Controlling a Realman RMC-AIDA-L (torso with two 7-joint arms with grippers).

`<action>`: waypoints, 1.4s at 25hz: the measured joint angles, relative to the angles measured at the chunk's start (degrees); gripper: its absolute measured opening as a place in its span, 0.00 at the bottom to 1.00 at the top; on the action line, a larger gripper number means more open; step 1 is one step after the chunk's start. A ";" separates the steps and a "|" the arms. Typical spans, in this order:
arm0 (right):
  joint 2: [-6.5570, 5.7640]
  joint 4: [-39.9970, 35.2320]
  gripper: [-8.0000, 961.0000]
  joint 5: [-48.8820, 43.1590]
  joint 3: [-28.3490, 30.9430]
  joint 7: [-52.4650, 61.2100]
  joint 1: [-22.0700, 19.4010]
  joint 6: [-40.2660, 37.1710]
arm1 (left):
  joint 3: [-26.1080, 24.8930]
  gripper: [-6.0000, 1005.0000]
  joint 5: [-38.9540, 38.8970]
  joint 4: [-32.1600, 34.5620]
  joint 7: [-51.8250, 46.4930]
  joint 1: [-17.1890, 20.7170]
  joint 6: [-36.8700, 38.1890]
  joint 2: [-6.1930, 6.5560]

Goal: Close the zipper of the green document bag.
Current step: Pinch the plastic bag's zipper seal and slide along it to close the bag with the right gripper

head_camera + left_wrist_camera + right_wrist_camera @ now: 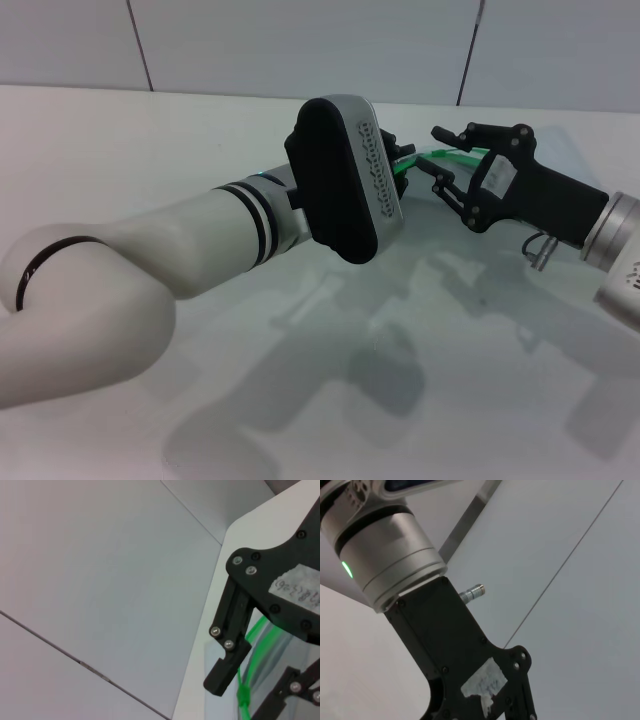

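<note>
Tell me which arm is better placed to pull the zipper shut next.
Likely the right. The right gripper has closed on the zipper on the green document bag. The left gripper is close too, mostly hidden behind its wrist, so this is tentative.

From the head view, your left hand (398,150) sits almost wholly behind its own wrist housing, so you cannot tell how its fingers stand. The green document bag (470,215) is too faint against the tabletop (120,140) to trace, and only a short stretch of the zipper (452,155) shows between the hands.
</note>
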 joint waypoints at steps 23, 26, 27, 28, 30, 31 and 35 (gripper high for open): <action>0.03 -1.34 0.30 -0.01 0.03 -0.22 0.08 2.48 | 0.07 0.06 0.37 0.66 0.20 -0.11 1.25 0.00; 0.03 -1.34 0.29 -0.02 0.11 -0.20 0.02 2.97 | 0.04 0.06 0.37 0.65 0.21 -0.06 1.25 0.00; 0.03 -1.34 0.28 -0.02 0.10 -0.14 0.02 3.40 | 0.02 0.06 0.37 0.65 0.21 -0.01 1.25 0.00; 0.03 -1.33 0.28 -0.03 0.08 -0.05 0.02 3.92 | 0.00 0.06 0.37 0.65 0.21 0.02 1.25 0.00; 0.03 -1.33 0.27 -0.03 -0.02 0.11 0.02 5.11 | -0.03 0.06 0.37 0.64 0.21 0.06 1.25 0.00; 0.03 -1.33 0.27 -0.03 -0.04 0.12 0.02 5.34 | -0.03 0.06 0.37 0.63 0.21 0.07 1.24 0.00; 0.09 -1.33 0.25 -0.10 -0.09 0.15 -0.01 5.51 | -0.04 0.06 0.39 0.61 0.21 0.14 1.22 0.00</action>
